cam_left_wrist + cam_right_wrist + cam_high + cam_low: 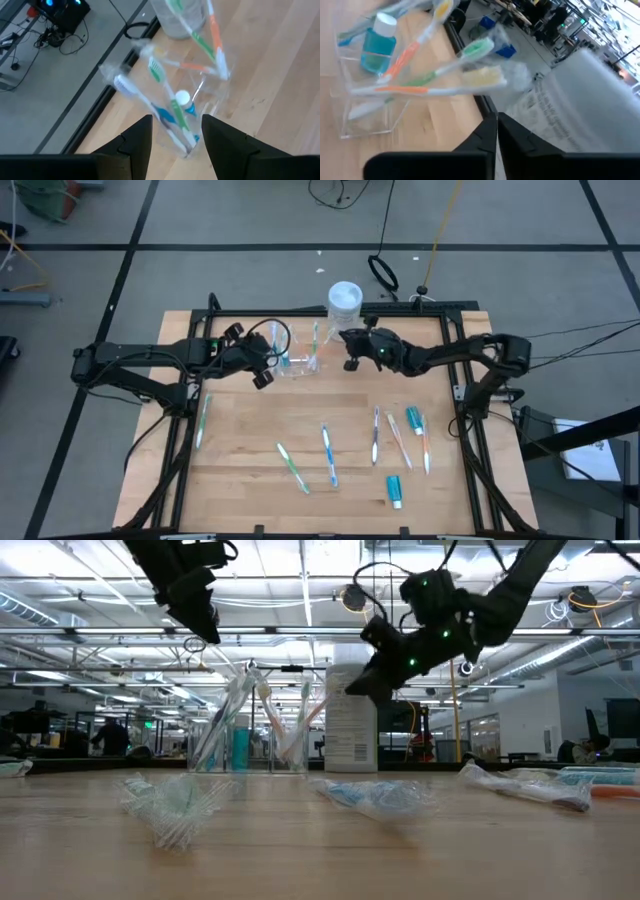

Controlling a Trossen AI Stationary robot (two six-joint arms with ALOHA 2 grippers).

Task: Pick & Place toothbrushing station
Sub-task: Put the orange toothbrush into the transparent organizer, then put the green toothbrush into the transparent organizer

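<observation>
Nearest the table's front edge lay a blue toothpaste tube (394, 490), and just beyond it a loose row of wrapped toothbrushes (329, 454) spread across the wooden table (250, 480), with one more wrapped brush (202, 420) lying apart toward the left side.

Farther back, near the rear edge, stood the toothbrushing station (299, 362): a small clear plastic holder with upright compartments, its walls see-through. Several brushes leaned in it at angles, with green, orange and white handles, some in crinkled clear wrap, and a small blue bottle with a white cap (379, 42) stood in one compartment. In the low view the holder (258, 730) sat flat on the table.

The left gripper (262, 370) hung above the table just left of the holder, its fingers (137, 142) spread apart, holding nothing; the holder (200, 107) showed between and beyond them. The right gripper (352, 362) hovered just right of the holder, raised off the table, its jaws pressed together and empty, the holder (367, 107) lying apart from them.

Behind the holder, at the rear edge, stood a white cylindrical tub (344, 300) with a printed label.
</observation>
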